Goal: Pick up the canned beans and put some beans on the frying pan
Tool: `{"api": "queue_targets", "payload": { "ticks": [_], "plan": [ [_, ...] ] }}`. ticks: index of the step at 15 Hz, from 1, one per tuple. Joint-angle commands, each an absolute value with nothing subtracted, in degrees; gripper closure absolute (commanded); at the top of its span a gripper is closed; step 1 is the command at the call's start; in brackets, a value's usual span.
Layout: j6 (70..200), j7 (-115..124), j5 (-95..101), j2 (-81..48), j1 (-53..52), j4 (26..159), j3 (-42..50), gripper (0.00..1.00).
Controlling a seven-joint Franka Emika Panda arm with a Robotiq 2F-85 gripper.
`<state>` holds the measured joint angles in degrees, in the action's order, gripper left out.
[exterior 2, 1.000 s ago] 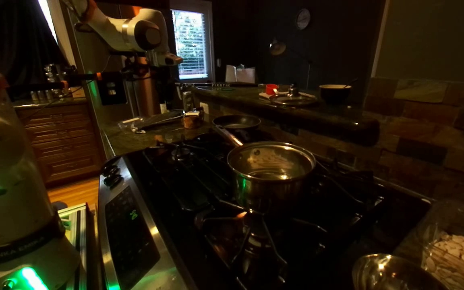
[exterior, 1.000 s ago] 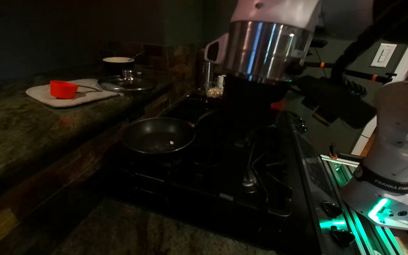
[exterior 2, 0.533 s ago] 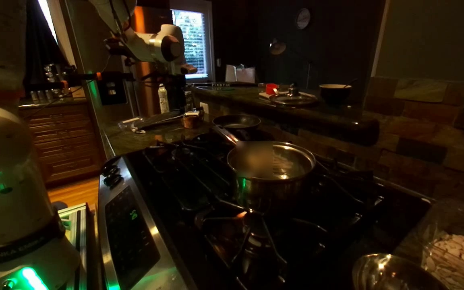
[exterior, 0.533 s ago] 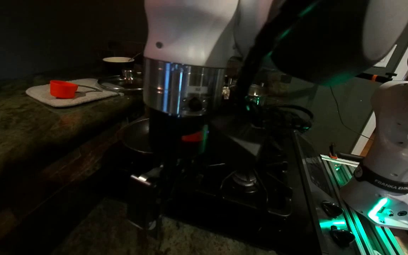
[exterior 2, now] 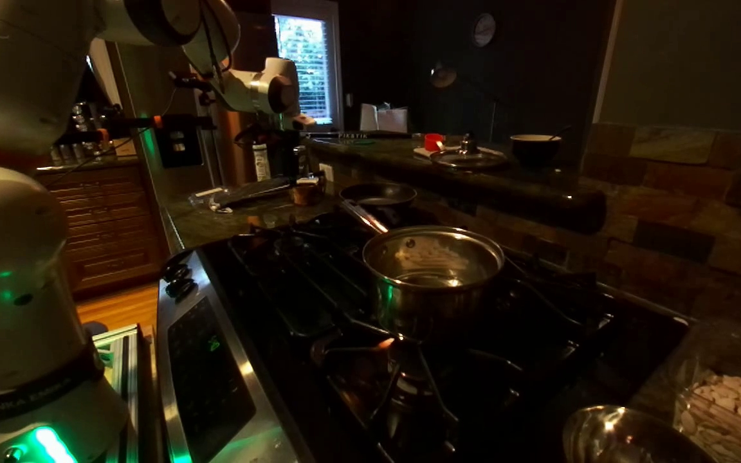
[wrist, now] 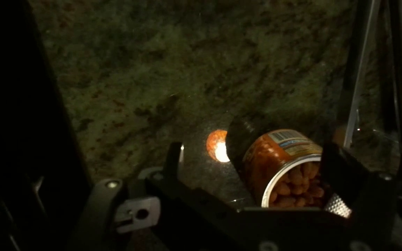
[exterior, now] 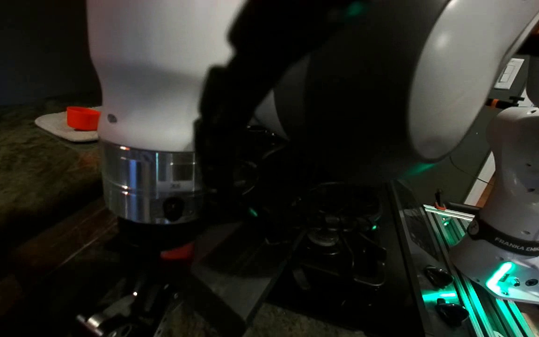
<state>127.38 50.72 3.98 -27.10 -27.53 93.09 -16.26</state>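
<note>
The open can of beans (wrist: 267, 153) shows in the wrist view with an orange label, a pale rim and brown beans inside. It also stands on the counter beyond the stove in an exterior view (exterior 2: 306, 194). My gripper (wrist: 255, 148) is open, with the can seen between its fingers, closer to the right finger. Whether that finger touches the can I cannot tell. In an exterior view the dark gripper (exterior: 124, 313) is low at the bottom left, where the can does not show. The dark frying pan (exterior 2: 378, 194) is on the far burner; the arm hides it in the remaining exterior view.
A steel pot (exterior 2: 435, 305) with a long handle stands on the stove. A metal bowl (exterior 2: 628, 437) and a clear container of pale, flat slices are near. A red cup (exterior 2: 433, 142), glass lid (exterior 2: 467, 157) and dark bowl (exterior 2: 536, 151) stand on the raised counter.
The arm has swung from above the stove past the frying pan and come down over the counter by the can. It now covers the pan in an exterior view.
</note>
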Motion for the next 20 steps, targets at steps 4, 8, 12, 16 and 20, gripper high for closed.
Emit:
{"api": "queue_targets", "payload": {
  "ticks": [4,8,12,16,20],
  "plan": [
    [129.0,53.9,5.3,-33.0,-32.4,86.2,-11.6,0.13],
    [131.7,56.5,6.9,-33.9,-33.9,85.1,-8.7,0.31],
    [133.0,58.5,8.4,-34.7,-34.6,84.9,-6.6,0.38],
    [132.8,59.2,8.0,-35.4,-34.6,85.0,-6.1,0.41],
    [133.3,58.1,6.6,-35.5,-33.9,84.9,-7.1,0.35]
  ]
}}
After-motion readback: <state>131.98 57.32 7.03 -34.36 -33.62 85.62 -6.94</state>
